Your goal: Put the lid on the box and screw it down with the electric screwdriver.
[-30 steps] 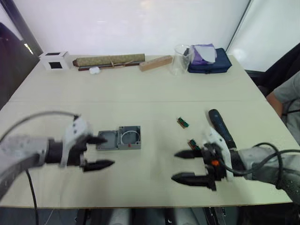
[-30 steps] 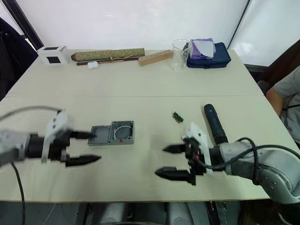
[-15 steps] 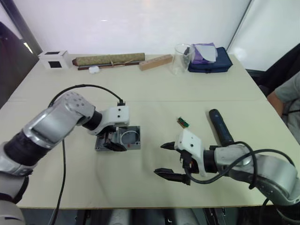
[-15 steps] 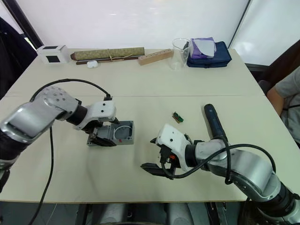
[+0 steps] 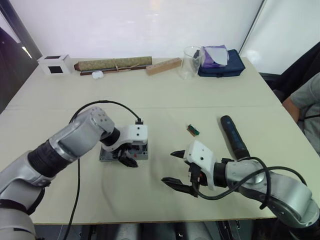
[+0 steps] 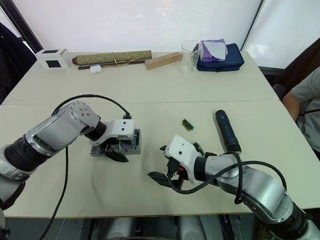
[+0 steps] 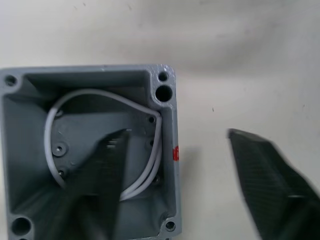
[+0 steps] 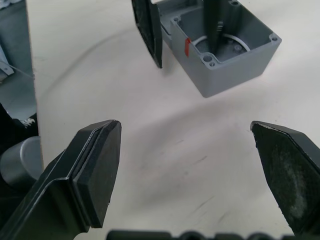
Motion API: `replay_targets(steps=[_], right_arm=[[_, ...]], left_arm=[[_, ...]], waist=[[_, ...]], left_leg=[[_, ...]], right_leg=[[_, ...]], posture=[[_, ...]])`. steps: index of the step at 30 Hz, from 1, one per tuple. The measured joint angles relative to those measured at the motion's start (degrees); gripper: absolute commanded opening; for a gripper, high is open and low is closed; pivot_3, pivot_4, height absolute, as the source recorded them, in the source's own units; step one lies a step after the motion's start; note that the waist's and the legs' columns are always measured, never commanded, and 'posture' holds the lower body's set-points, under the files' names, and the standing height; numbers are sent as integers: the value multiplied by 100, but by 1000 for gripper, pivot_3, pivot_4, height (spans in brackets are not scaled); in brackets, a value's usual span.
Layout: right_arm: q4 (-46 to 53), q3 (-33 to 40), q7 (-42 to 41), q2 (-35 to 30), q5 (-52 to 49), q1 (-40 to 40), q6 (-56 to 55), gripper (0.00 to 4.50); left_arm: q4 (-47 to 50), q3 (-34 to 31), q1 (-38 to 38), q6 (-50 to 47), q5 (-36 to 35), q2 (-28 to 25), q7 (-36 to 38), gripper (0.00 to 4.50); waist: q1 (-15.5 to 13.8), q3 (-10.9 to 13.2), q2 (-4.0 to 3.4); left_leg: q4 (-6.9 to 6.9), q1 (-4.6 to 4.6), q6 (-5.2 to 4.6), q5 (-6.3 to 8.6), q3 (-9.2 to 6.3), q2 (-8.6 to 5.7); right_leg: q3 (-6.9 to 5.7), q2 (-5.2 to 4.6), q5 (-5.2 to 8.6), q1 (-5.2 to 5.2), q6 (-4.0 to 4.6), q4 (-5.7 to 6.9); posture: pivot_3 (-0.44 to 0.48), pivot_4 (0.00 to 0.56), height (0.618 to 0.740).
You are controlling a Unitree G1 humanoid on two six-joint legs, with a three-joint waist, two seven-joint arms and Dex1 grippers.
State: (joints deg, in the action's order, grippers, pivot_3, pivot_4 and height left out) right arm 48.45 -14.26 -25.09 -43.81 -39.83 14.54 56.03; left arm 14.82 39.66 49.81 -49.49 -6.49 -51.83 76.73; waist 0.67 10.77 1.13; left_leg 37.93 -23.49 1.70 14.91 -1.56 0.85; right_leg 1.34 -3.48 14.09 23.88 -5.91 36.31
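Note:
The box [image 7: 90, 80] is a deep grey square enclosure with a white ring inside, standing open on the table left of centre [image 6: 134, 145]. My left gripper [image 7: 175, 134] is open and straddles its wall: one finger reaches inside, the other hangs outside by a small red mark. The lid [image 5: 103, 155] lies just left of the box, mostly hidden under that gripper. My right gripper [image 5: 170, 167] is open and empty, low over the table right of the box [image 8: 235, 65]. The electric screwdriver [image 5: 234, 136] lies on the table further right, untouched.
A small green-brown bit holder [image 5: 194, 130] lies between the box and the screwdriver. Along the far edge are a white cube [image 5: 52, 64], a rolled mat [image 5: 114, 64], a wooden block [image 5: 164, 66], a clear beaker [image 5: 189, 62] and a blue bag [image 5: 219, 62]. A person's arm [image 5: 305, 102] shows at the right.
My left gripper swung in from the lid's left and moved over the box, one finger now inside. My right gripper drifted left toward the box, still open.

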Motion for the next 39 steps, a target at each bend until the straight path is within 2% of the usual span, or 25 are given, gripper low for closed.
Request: replay_targets(steps=[5,17,23,26,30,34,35,36,39], right_arm=[[1,23,9,19,30,2,54,4500],[84,161,-86,-53,12,-8,197,4500],[230,1000,-541,-517,-672,-442,406,4500],[280,1090,-564,-618,-792,-487,494,4500],[303,1127,-442,-606,-883,-444,560,4500],[336,1194,-207,-544,-1001,-416,665,4500],[383,1241,-118,-517,-1051,-431,724,4500],[436,1265,-36,-492,-1103,-440,747,4500],[528,1292,131,-467,-1198,-468,814,4500]], left_arm=[[-92,12,-1,54,243,125,-56,16],[-374,-56,112,377,423,259,230,16],[-1029,-341,433,2618,51,419,1259,16],[-1630,-190,675,3626,11,592,1531,16],[-2499,231,905,4338,301,943,1554,16],[-3124,357,1007,4672,653,1335,1557,16],[-3249,385,1051,4734,729,1414,1559,594],[-3319,385,1076,4785,784,1478,1557,798],[-3398,385,1076,4904,845,1538,1557,1914]], waist=[[-2,0,0],[-26,-6,-5],[-53,-3,-2],[-29,-5,-4],[-16,-5,-4],[-13,-4,-3],[-13,-4,-3],[-13,-4,-3],[-8,-4,-3]], left_leg=[[0,0,0,0,0,0],[6,8,0,0,-3,-2],[7,4,0,0,-1,-2],[7,8,-1,0,-3,-2],[9,6,-1,0,-2,-2],[9,2,-2,1,-2,-2],[9,2,-2,1,-2,-2],[9,2,-2,1,-3,-2],[9,3,-3,1,-3,-2]], right_leg=[[0,0,0,0,0,0],[-4,-4,0,-14,0,0],[-6,-6,-1,-12,1,-3],[-6,-4,-1,-14,2,0],[-5,-4,-1,-14,1,0],[-5,-4,-2,-12,1,-1],[-5,-4,-2,-12,1,-1],[-5,-4,-2,-12,0,-1],[-5,-4,-2,-12,0,0]], posture=[[0,150,740],[0,150,740],[0,150,740],[0,150,740],[0,150,740],[0,150,740],[0,150,740],[0,150,740],[0,150,740]])
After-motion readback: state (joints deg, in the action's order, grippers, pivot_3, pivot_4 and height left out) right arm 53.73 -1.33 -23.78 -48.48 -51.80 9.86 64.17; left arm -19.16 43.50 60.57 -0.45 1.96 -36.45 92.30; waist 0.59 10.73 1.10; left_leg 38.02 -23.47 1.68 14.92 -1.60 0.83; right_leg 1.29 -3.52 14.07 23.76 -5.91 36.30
